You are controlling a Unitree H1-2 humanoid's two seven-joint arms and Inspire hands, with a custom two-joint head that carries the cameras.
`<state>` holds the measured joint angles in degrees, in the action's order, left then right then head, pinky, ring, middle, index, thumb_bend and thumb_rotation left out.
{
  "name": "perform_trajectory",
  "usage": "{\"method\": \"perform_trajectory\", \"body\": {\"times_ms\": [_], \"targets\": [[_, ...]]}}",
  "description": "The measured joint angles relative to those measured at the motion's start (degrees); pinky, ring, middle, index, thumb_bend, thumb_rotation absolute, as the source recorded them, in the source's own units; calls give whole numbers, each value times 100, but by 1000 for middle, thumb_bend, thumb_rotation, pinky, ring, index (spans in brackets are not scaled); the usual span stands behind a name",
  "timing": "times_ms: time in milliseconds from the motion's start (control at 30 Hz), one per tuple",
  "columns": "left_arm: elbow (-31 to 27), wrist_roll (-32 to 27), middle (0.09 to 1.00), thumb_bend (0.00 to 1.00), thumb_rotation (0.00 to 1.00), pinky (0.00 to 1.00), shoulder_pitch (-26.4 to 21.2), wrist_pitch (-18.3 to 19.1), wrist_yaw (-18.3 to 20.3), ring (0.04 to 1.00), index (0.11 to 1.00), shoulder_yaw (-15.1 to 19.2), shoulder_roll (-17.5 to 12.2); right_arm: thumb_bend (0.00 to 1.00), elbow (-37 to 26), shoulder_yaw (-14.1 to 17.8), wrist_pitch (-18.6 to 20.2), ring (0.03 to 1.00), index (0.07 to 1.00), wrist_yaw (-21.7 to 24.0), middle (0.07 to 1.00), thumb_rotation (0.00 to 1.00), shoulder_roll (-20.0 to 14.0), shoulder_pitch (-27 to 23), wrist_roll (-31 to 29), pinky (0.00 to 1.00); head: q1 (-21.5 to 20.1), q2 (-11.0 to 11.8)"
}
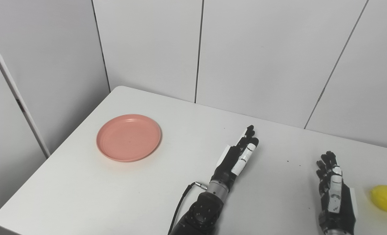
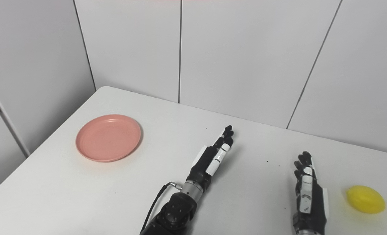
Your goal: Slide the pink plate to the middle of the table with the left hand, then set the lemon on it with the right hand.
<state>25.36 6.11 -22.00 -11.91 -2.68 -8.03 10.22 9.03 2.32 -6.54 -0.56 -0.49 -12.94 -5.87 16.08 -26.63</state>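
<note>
1. Sitting at the far left of the white bench (image 1: 82, 182), the pink plate (image 1: 128, 137) lies flat and empty, near the bench's left edge and well apart from both hands. It looks like a shallow, rigid plastic plate with a low raised rim, probably light. On the smooth benchtop it should slide easily, so a gentle push or pull at the rim, or fingers laid flat inside the rim, would likely move it. Too quick a shove could send it too far or spin it.

2. Near the middle of the bench, the left hand (image 1: 237, 156) is stretched out flat with its fingers (image 1: 249, 132) straight, close together and pointing away from the robot. It holds nothing and touches neither plate nor lemon. A thin black cable (image 1: 180, 205) runs along its forearm.

3. Further right, the right hand (image 2: 306, 189) also lies open and empty, fingers straight.

4. At the far right, just beside the right hand but not touching it, the yellow lemon (image 2: 365, 199) rests on its side on the bench. It looks firm, smooth and rounded, so it may roll. Closing fingers and thumb around its broad middle seems the safest hold.
</note>
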Motion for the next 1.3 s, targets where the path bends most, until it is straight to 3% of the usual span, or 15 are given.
{"method": "perform_trajectory", "body": {"times_ms": [233, 400, 467, 533, 700, 833, 1133, 1300], "targets": [[22, 3, 984, 494, 1000, 973, -21, -46, -70, 978, 989, 40, 1, 684, 43, -1, -9, 950, 945, -3, 948, 1000, 2, -17, 22, 989, -44, 79], [-401, 0, 957, 498, 1000, 978, 152, 422, -68, 958, 950, 155, -61, 692, 44, -14, -32, 951, 943, -15, 947, 1000, 22, -48, 49, 991, -18, 105], [-516, 5, 884, 531, 1000, 887, 190, 534, -122, 879, 881, 280, -115, 692, 52, -12, -42, 951, 944, -14, 950, 1000, 21, -63, 50, 990, 18, 105], [-612, 43, 872, 539, 1000, 870, 209, 652, -296, 864, 872, 426, -165, 692, 60, -9, -55, 952, 945, -12, 951, 1000, 14, -70, 49, 990, 52, 114], [-742, -7, 865, 564, 1000, 881, 216, 646, -319, 854, 866, 576, -408, 678, 95, -6, -121, 955, 950, 3, 955, 1000, -8, -91, 37, 996, 79, 114], [-912, 32, 819, 555, 1000, 832, 167, 662, -334, 813, 816, 626, -549, 678, 134, -12, -135, 958, 952, 4, 957, 1000, -14, -129, 40, 1000, 79, 141], [-1369, 426, 773, 593, 1000, 815, -147, 803, -798, 768, 769, 881, -741, 679, 188, -13, -147, 950, 946, 4, 953, 1000, -23, -174, 45, 1000, 105, 167], [-1515, 487, 757, 549, 1000, 806, -202, 881, -916, 758, 751, 1133, -849, 678, 198, -8, -151, 958, 951, 6, 956, 1000, -24, -177, 28, 1000, 158, 202]]}}
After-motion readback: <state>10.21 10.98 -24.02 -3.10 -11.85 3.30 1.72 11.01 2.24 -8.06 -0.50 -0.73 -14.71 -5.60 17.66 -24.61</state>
